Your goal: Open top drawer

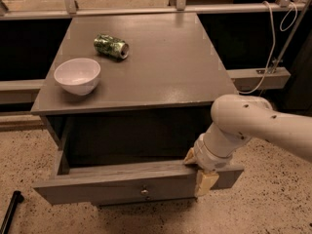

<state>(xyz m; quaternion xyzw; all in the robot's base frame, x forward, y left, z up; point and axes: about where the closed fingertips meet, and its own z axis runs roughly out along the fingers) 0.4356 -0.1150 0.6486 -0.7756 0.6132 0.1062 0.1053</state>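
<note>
Top drawer (117, 185) stands open, sticking out of the grey cabinet (161, 72) twd the camera. Its long axis runs left-right across the frame, w/ the front panel facing the viewer and the left end sitting slightly lower in frame than the right. Front is a wide flat grey board w/ visible wood grain and one small round metallic knob (145, 192) at centre. Inside looks dark; contents can't be made out.

Gripper (198, 172) sits on the drawer's top front edge, near its right end, to the right of and above the knob. One tan finger (205, 183) lies flat against the outside of the front panel and the other (189, 156) is behind it inside the drawer, so the gripper straddles the panel, part open. The wrist and arm (258, 126) are smooth rounded cream casing running off to the right.

Behind and above the gripper is the flat matte cabinet top. On it, far left of the gripper, is a round white glossy bowl (77, 75); beyond the bowl lies a green can (111, 47) on its side. Floor (273, 204) under the gripper is speckled terrazzo-type. A white cable (267, 57) hangs behind the arm on the right. A black rod (9, 212) lies low at far left.
</note>
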